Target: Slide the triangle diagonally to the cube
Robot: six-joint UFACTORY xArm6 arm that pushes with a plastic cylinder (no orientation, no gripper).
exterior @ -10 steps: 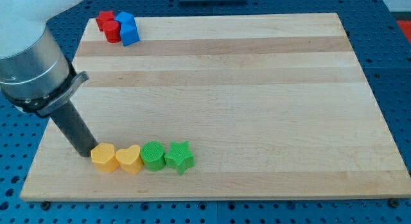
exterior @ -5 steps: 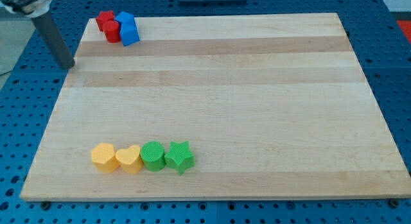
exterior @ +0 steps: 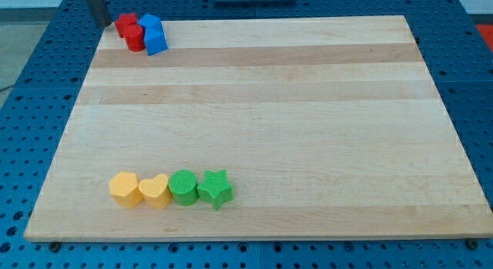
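Note:
Two blue blocks sit at the board's top-left corner. The lower one (exterior: 156,42) is the triangle. The upper one (exterior: 149,23) touches it and is the cube. A red star (exterior: 125,23) and a red cylinder (exterior: 135,38) touch them on the left. My tip (exterior: 101,22) is just off the board's top-left corner, a short way left of the red star and not touching any block.
Along the view's bottom left stands a touching row: a yellow hexagon (exterior: 124,189), a yellow heart (exterior: 155,192), a green round block (exterior: 183,187) and a green star (exterior: 215,188). The wooden board (exterior: 308,107) lies on a blue perforated table.
My tip has left the yellow hexagon at the bottom left and moved up along the board's left edge to just off the top-left corner. No block has moved.

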